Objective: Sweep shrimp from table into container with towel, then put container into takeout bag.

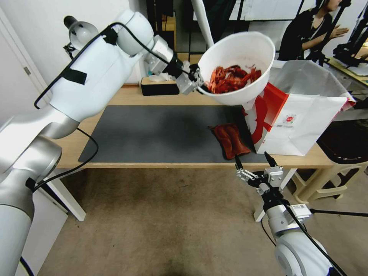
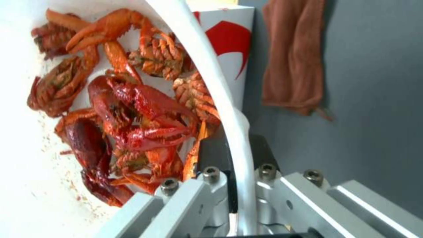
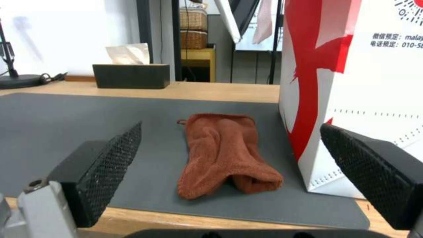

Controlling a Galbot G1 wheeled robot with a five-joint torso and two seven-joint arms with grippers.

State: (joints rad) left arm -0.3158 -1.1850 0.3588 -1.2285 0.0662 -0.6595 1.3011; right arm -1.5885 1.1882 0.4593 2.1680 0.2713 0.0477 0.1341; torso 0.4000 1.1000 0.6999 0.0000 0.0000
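Left tool (image 1: pixel 197 81) grips container (image 1: pixel 245 50), base hidden.

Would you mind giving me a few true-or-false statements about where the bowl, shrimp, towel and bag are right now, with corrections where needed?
1. The left gripper holds the container by its rim, lifted above the table. True.
2. The shrimp lie scattered on the dark mat. False: they are inside the container.
3. The towel lies on the mat beside the takeout bag. True.
4. The right gripper is clamped on the towel. False: its jaws are open and empty, at the table's front edge.
5. The container already sits inside the takeout bag. False: it is held tilted in the air beside the bag's opening.
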